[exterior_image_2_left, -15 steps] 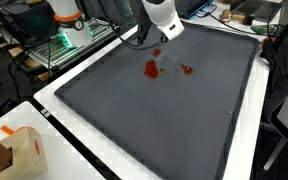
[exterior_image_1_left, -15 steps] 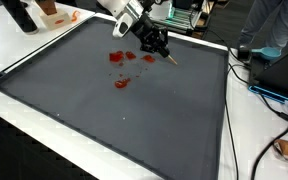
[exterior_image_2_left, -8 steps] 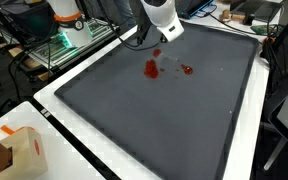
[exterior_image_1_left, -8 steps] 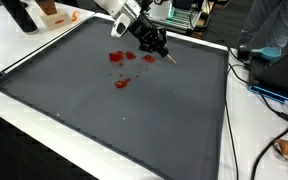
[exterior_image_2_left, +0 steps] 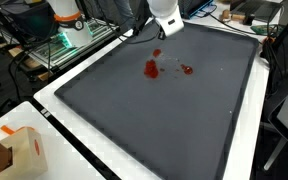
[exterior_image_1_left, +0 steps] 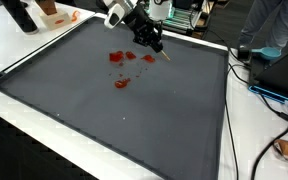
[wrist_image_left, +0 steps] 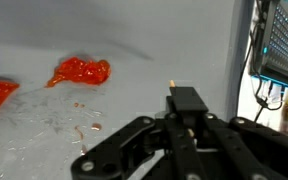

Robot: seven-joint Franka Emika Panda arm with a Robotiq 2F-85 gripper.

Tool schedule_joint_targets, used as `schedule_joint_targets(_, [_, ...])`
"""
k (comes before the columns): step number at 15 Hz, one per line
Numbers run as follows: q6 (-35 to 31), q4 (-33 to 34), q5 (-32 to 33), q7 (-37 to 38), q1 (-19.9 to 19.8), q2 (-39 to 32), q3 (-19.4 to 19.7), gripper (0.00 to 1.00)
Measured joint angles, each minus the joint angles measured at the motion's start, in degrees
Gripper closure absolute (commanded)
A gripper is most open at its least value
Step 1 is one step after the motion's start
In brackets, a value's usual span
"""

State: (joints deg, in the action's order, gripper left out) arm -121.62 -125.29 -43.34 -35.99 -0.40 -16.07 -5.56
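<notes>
My gripper [exterior_image_1_left: 154, 45] hangs over the far part of a dark grey mat [exterior_image_1_left: 134, 120], shut on a thin tan stick [exterior_image_1_left: 165, 57] whose tip points down at the mat. In the wrist view the stick [wrist_image_left: 172, 85] pokes out past the closed fingers [wrist_image_left: 187, 100]. Several red smears [exterior_image_1_left: 121, 83] lie on the mat just in front of and beside the gripper; the wrist view shows two red smears [wrist_image_left: 81, 71] at the left. In an exterior view the gripper [exterior_image_2_left: 165, 28] sits above the smears [exterior_image_2_left: 151, 69], clear of them.
The mat lies on a white table [exterior_image_1_left: 24, 40]. A cardboard box [exterior_image_2_left: 14, 150] stands at one corner. Cables [exterior_image_1_left: 252, 78] and a person [exterior_image_1_left: 279, 25] are past the mat's side. A screen [wrist_image_left: 281, 45] and green-lit gear [exterior_image_2_left: 69, 38] stand behind.
The gripper with the stick has lifted up and shifted sideways along the far edge, slightly nearer to the red smears. The smears have not changed.
</notes>
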Motion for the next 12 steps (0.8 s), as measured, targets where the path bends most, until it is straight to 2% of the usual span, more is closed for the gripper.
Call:
schedule_joint_targets(5, [-5.31,-0.25,13.60,16.43,2.55,3.68,0.08,0.97])
schedule_joint_targets(12, [-7.50,-0.85,40.19,43.36,8.13,5.54,0.06,0.97])
